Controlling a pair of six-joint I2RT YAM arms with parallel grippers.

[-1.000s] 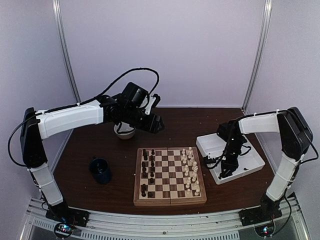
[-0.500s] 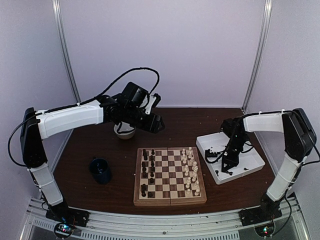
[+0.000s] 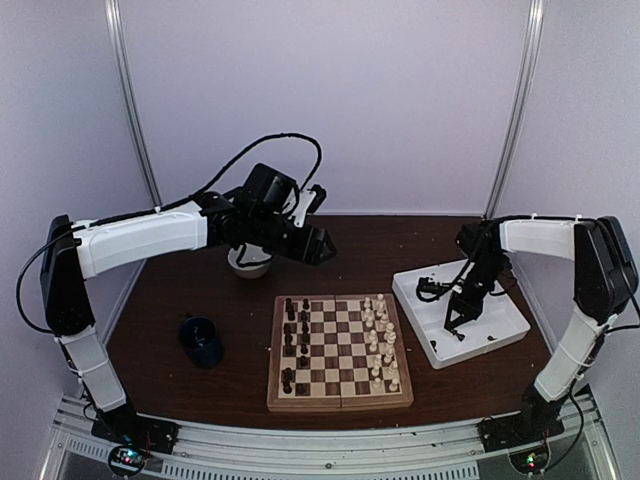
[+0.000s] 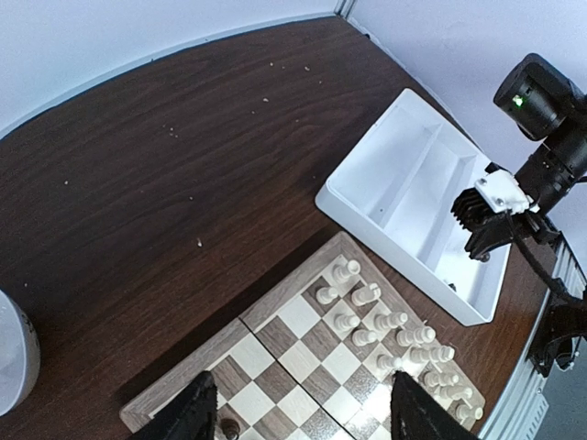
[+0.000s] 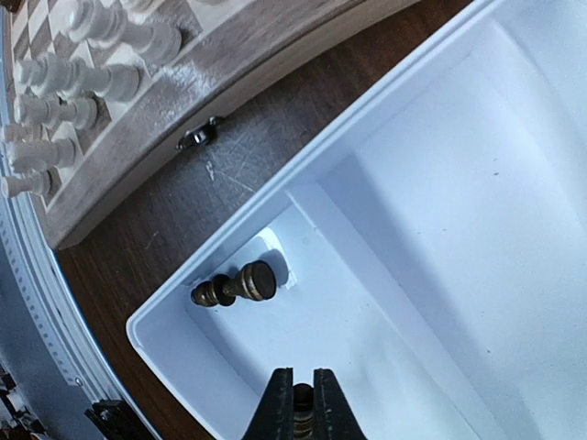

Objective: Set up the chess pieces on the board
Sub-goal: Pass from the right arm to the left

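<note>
Pick-up step here, I'd say. The right gripper is hanging low inside the white tray with its jaws pressed together, and in the wrist view it's looking like a dark piece is pinched between the tips. It's a tiny thing, so I'm only fairly sure of the grip. A second dark piece is lying on its side on the tray floor at about 10 o'clock from the fingertips. It's tucked into a corner of that compartment, apart from the gripper.

The board is sitting mid-table with the tray at roughly its 3 o'clock. Cream pieces are standing along the board's 3 o'clock side in what looks like 2 columns. Dark pieces are lining the 9 o'clock side, but with gaps, so I'm guessing the dark side is the one being filled in.

The left gripper is hovering off the board's 11 o'clock with jaws spread wide, carrying nothing.

Next move as I'm reading it: lifting straight up clear of the tray wall, then raising the piece high behind the tray, where the left gripper comes over to meet it. Then it's setting the piece upright on a free dark-side square. The tricky bit is that I can't tell how the piece is sitting in the jaws – if it's sideways, it'll be toppling on release.
</note>
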